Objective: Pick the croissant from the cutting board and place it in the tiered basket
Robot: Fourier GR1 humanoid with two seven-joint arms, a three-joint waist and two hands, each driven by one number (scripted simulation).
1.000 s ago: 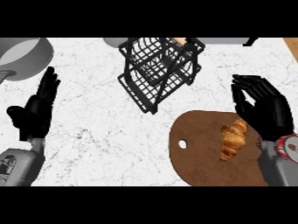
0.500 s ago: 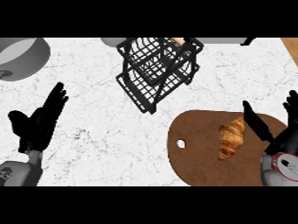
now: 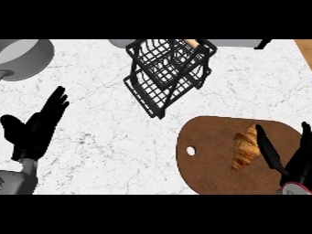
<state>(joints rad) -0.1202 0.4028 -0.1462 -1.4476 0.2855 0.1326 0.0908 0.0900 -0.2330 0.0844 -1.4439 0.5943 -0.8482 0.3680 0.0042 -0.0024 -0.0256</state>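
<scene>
Right hand lower than before, fingers straight, spread, just beside one golden, ridged croissant lying on one brown cutting board, left hand fingers relaxed, one black tiered basket

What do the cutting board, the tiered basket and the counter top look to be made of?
The cutting board looks like wood: warm brown, matt, with a hanging hole near its left edge. The tiered basket seems to be black coated metal wire, judging by its thin open grid. The counter top looks like white marble or similar stone, given the grey veining.
</scene>
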